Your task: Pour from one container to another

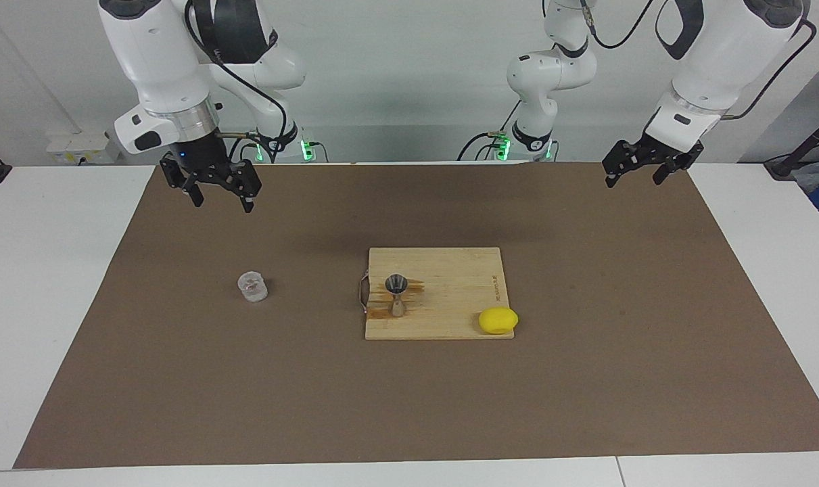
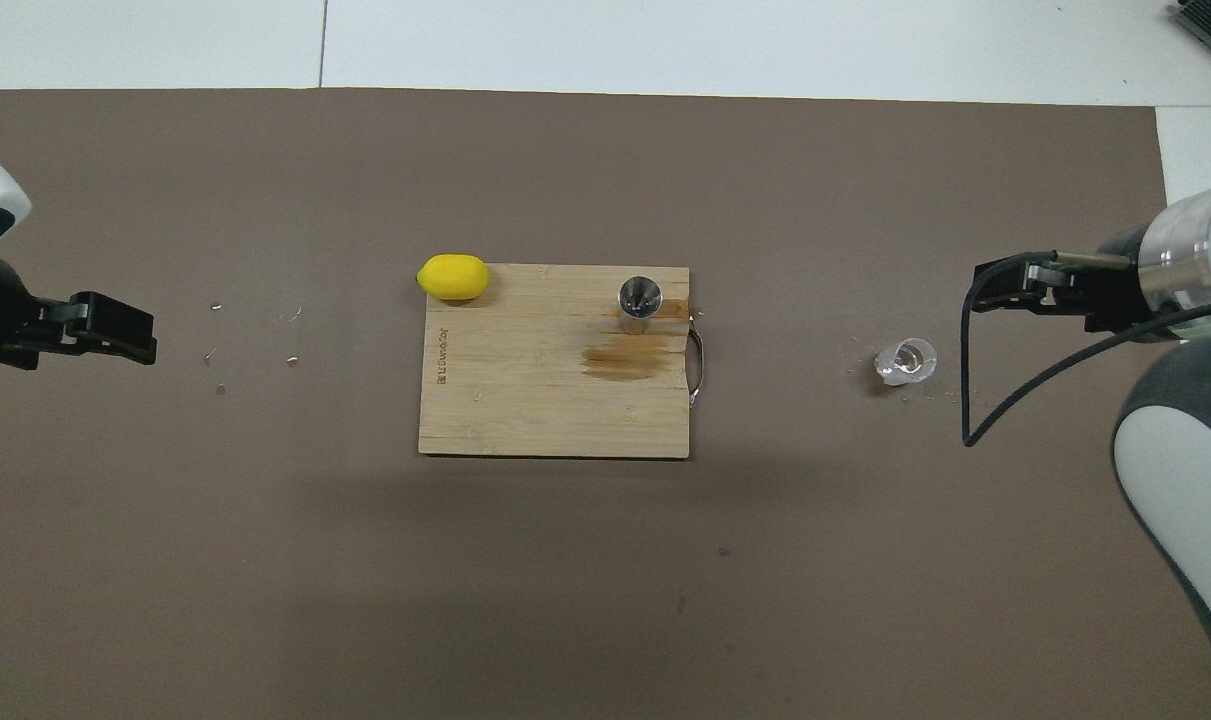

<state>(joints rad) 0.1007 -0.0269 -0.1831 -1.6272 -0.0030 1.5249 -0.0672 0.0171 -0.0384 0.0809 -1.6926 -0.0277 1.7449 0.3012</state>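
Count: one clear cup (image 1: 252,286), one steel jigger (image 1: 396,295), one lemon (image 1: 498,320), one wooden cutting board (image 1: 450,270), one brown mat (image 1: 585,379) over the white tabletop (image 1: 44,270). Two grippers.

Cup: upright on the mat, long axis vertical, mouth up. It sits off the board, toward the right arm's end of the tabletop, well clear of the mat's edges. Contents not readable.

Jigger: upright on the board, axis vertical, open cone up, narrow waist in the middle. It stands near the board's edge that carries the metal handle (image 2: 698,367), the edge facing the cup. In the overhead view there are brown wet stains (image 2: 625,360) on the wood beside it, on the side nearer the robots.

Lemon: lies on its side, long axis along the board's edge, at the board's corner farthest from the robots toward the left arm's end, partly overhanging onto the mat.

Right gripper (image 1: 212,189): up in the air over the mat, fingers spread apart and pointing down, nothing between them. The cup is well apart from it, no contact; in the overhead view the gripper shows just toward the right arm's end from the cup.

Left gripper (image 1: 642,166): fingers spread, holding nothing, hanging over the mat at the left arm's end, about level with the board; that arm waits. Well apart from board, jigger and lemon.
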